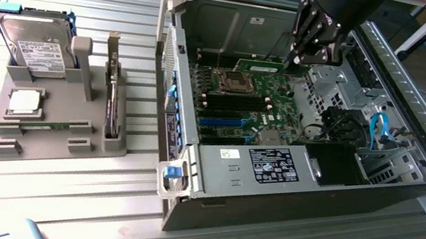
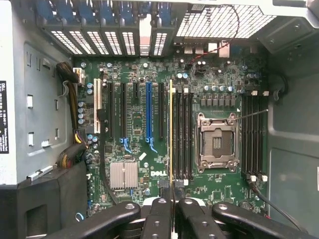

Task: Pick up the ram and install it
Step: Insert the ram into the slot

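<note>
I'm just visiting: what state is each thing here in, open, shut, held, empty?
gripper: shut on the ram.
ram: held on edge beside the memory slots.
computer case: open, side panel off.
processor socket: empty.
hard drive: resting in the grey holder.
processor chip: lying flat in the grey holder.

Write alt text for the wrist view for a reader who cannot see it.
The gripper holds the ram, seen edge-on as a thin strip, over the green motherboard inside a computer case. The strip runs alongside the black memory slots beside the empty processor socket; whether it touches a slot cannot be told.
</note>
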Robot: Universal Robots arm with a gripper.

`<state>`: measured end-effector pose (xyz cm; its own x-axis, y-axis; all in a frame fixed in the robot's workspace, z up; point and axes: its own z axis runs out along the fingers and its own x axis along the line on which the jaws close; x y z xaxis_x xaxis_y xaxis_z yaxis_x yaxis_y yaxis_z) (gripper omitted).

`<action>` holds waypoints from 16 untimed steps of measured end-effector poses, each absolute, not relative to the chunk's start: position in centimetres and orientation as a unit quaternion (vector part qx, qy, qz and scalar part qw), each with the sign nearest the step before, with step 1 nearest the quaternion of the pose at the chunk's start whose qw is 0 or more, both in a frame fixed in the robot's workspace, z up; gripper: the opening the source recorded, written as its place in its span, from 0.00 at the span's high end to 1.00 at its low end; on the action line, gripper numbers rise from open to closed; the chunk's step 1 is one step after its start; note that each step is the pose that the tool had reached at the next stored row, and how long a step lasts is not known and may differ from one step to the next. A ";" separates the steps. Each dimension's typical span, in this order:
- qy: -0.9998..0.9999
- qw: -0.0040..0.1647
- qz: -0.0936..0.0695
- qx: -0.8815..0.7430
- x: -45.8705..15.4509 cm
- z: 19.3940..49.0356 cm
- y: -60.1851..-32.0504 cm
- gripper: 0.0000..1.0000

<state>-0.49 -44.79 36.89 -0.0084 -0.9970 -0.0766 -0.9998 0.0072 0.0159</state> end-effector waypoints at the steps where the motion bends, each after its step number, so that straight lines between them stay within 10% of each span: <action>1: 0.709 0.022 0.033 -0.704 -0.5 36.8 -44.8 0.88; 16: 0.709 0.021 0.032 -0.704 -0.5 33.6 -44.6 0.88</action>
